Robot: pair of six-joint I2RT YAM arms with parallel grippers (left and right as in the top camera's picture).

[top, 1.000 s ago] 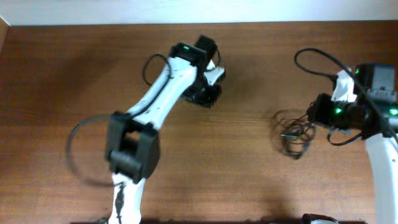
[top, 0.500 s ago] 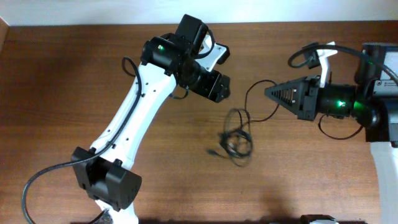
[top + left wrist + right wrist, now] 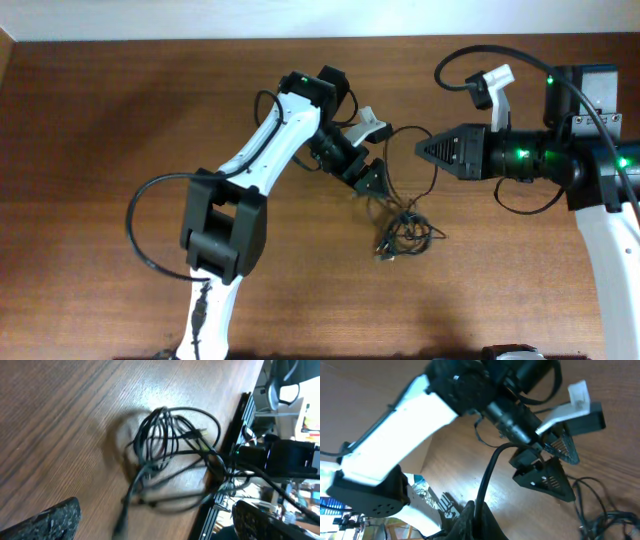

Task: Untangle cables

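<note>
The cables (image 3: 405, 232) lie in a loose black knot on the wooden table, just below and right of my left gripper (image 3: 375, 152). That gripper is open, with two black fingers (image 3: 371, 178). In the left wrist view the cables (image 3: 170, 455) sit ahead of the left gripper (image 3: 155, 510), and one strand trails down between the spread jaws, untouched. My right gripper (image 3: 422, 150) points left and is shut on one cable strand (image 3: 490, 470), which curves away toward the knot (image 3: 600, 510). The right gripper (image 3: 480, 522) faces the left gripper (image 3: 545, 460).
A thick black arm cable (image 3: 145, 230) loops out beside the left arm's base. Another arm cable (image 3: 460, 60) arches above the right arm. The table's far edge (image 3: 200, 38) meets a pale wall. The two grippers stand close together over the table's middle.
The left gripper has opened and swung down toward the knot. The knot has moved from the right side to the table's middle. The right gripper has turned to point left, staying shut.
</note>
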